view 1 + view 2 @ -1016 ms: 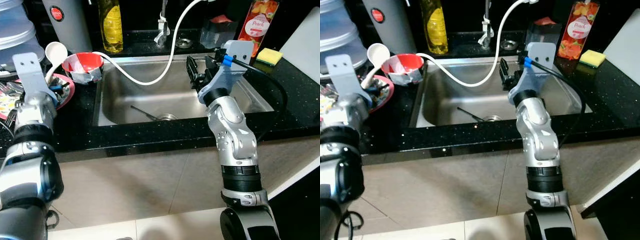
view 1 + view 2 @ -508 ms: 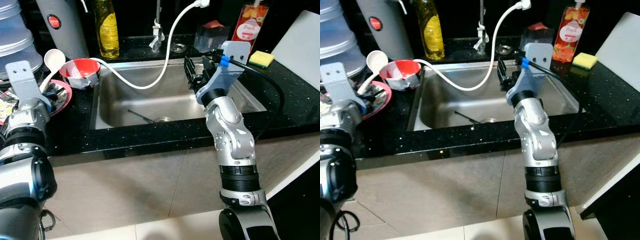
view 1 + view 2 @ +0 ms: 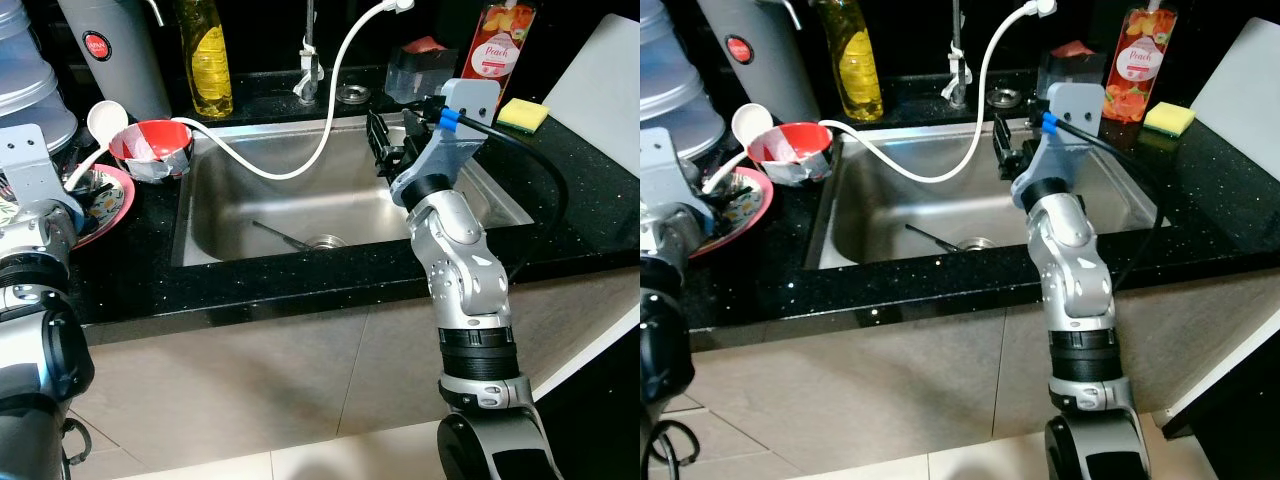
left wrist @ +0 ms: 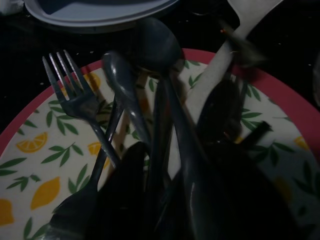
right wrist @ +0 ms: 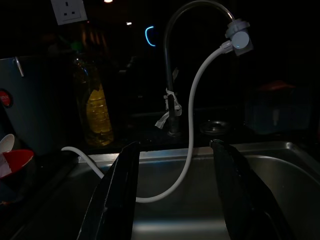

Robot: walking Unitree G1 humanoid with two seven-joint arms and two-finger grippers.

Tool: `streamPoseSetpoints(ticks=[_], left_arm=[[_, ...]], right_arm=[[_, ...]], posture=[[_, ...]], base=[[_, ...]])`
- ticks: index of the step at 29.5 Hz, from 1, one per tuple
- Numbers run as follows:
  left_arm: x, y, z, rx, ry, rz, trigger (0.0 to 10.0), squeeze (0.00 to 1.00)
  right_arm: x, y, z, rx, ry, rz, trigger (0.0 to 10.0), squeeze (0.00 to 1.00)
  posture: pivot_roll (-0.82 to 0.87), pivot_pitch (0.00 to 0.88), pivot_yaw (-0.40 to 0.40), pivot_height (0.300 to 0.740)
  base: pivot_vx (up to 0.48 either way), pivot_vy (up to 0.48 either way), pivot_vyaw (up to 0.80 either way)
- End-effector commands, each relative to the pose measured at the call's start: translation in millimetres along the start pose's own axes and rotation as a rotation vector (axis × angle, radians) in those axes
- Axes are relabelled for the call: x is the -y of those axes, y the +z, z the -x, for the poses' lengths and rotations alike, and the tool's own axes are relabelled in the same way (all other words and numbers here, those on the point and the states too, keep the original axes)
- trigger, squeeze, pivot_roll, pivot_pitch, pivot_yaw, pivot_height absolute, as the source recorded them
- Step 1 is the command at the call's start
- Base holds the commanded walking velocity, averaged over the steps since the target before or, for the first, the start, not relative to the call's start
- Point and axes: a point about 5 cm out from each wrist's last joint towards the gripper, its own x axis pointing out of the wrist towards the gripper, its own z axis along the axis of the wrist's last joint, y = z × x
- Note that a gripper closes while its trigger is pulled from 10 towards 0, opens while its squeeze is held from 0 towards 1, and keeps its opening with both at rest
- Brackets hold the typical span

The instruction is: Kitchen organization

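Two pincers to track. Your left pincer [image 4: 165,210] hangs low over the lemon-print plate [image 3: 112,200] on the black tabletop [image 3: 140,275] at your left, right above a heap of dark cutlery; whether it is spread or closed you cannot tell, the lens is too close and too dim. Your right pincer [image 5: 175,200] hovers over the right half of the steel sink [image 3: 215,215], fingers [image 5: 117,200] spread wide, holding nothing.

On that plate, a fork [image 4: 82,112] lies with tines pointing away from the wrist, its long axis running back toward the camera, and a spoon [image 4: 162,55] lies beside it along much the same line. A white ladle [image 3: 100,115] leans over the plate's far side. Expect these pieces to be light, stiff and slick; they overlap, so lifting one will likely drag others. Take the fork by its handle, across the long axis.

Farther back, a red bowl [image 3: 152,150] sits by the sink's left corner, close to a white hose [image 3: 300,165] that loops from the tap [image 3: 307,60]. A thin utensil [image 3: 280,235] lies slantwise near the drain. Beyond stand an oil bottle [image 3: 206,55], a peach bottle [image 3: 497,45] and a yellow sponge [image 3: 523,113].
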Motion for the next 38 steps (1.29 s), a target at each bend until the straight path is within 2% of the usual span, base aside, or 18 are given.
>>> streamPoseSetpoints(ticks=[1,6,12,13,14,15,16,17,18,19,20,22,23,26,30,34,37,38], left_arm=[[-15.5,-66.1,-1.9,-0.27,0.051,-0.03,0.0,0.0],[-11.6,-74.9,-1.6,-0.291,0.036,-0.002,0.0,0.0],[-6.7,-68.1,-2.3,-0.258,0.026,0.025,0.0,0.0],[-5.0,-62.7,-3.0,-0.222,0.032,0.027,10.0,0.0],[-5.0,-62.7,-3.0,-0.222,0.032,0.027,10.0,0.0],[-4.3,-51.2,-3.6,-0.144,0.069,-0.002,10.0,0.0],[-4.3,-51.2,-3.6,-0.144,0.069,-0.002,10.0,0.0],[-2.5,-39.2,-3.5,-0.063,0.094,-0.026,10.0,0.0],[-2.5,-39.2,-3.5,-0.063,0.094,-0.026,10.0,0.0],[1.1,-26.4,-2.5,0.022,0.099,-0.042,10.0,0.0],[1.1,-26.4,-2.5,0.022,0.099,-0.042,10.0,0.0],[14.0,-0.4,2.6,0.172,0.037,-0.045,10.0,0.0],[21.0,9.9,5.9,0.215,-0.004,-0.028,10.0,0.0],[29.1,21.6,10.7,0.251,-0.045,0.007,10.0,0.0],[39.3,38.2,19.8,0.316,-0.084,0.003,10.0,0.0],[43.0,44.4,23.1,0.341,-0.101,0.004,10.0,0.0],[62.1,77.8,44.0,0.499,-0.17,-0.006,10.0,0.0],[62.1,77.8,44.0,0.499,-0.17,-0.006,10.0,0.0]], right_arm=[[-2.5,-1.7,-0.4,-0.002,0.007,-0.004,10.0,0.0],[-1.4,-1.1,-0.8,-0.002,0.006,-0.001,10.0,0.0],[-1.4,-0.2,-1.7,-0.002,0.01,0.001,10.0,0.0],[-1.3,-0.1,-1.9,-0.002,0.012,0.002,10.0,0.0],[-1.3,-0.1,-1.9,-0.002,0.012,0.002,10.0,0.0],[-1.7,-0.1,-2.1,-0.002,0.014,0.002,10.0,0.0],[-1.7,-0.1,-2.1,-0.002,0.014,0.002,10.0,0.0],[-2.0,-0.2,-2.3,-0.003,0.015,0.002,10.0,0.0],[-2.0,-0.2,-2.3,-0.003,0.015,0.002,10.0,0.0],[-2.4,-0.2,-2.4,-0.003,0.017,0.001,10.0,0.0],[-2.4,-0.2,-2.4,-0.003,0.017,0.001,10.0,0.0],[-2.9,-0.2,-2.9,-0.003,0.02,0.0,10.0,0.0],[-3.1,-0.3,-3.1,-0.004,0.021,-0.001,10.0,0.0],[-3.4,-0.8,-3.1,-0.006,0.021,-0.003,10.0,0.0],[-4.0,-1.5,-3.0,-0.007,0.022,-0.005,10.0,0.0],[-3.9,-1.5,-3.0,-0.008,0.021,-0.006,10.0,0.0],[-3.3,-0.8,-2.9,-0.007,0.017,-0.007,10.0,0.0],[-3.3,-0.8,-2.9,-0.007,0.017,-0.007,10.0,0.0]], posture=[[0.16,0.013,-0.019,0.74],[0.15,0.016,-0.021,0.74],[0.15,0.017,-0.029,0.74],[0.15,0.016,-0.033,0.74],[0.15,0.016,-0.033,0.74],[0.15,0.016,-0.034,0.74],[0.15,0.016,-0.034,0.74],[0.15,0.015,-0.035,0.74],[0.15,0.015,-0.035,0.74],[0.15,0.015,-0.036,0.74],[0.15,0.015,-0.036,0.74],[0.15,0.018,-0.038,0.74],[0.16,0.022,-0.038,0.74],[0.16,0.023,-0.039,0.74],[0.16,0.023,-0.039,0.74],[0.16,0.03,-0.038,0.74],[0.15,0.033,-0.033,0.74],[0.15,0.033,-0.033,0.74]], base=[[0.0,0.0,0.0],[0.0,0.0,0.0],[0.0,0.0,0.0],[0.0,0.0,0.0],[0.0,0.0,0.0],[0.0,0.0,0.0],[0.0,0.0,0.0],[0.0,0.0,0.0],[0.0,0.0,0.0],[0.0,0.0,0.0],[0.0,0.0,0.0],[0.0,0.0,0.0],[0.0,0.0,0.0],[0.0,0.0,0.0],[0.0,0.0,0.0],[0.0,0.0,0.0],[0.0,0.0,0.0],[0.0,0.0,0.0]])
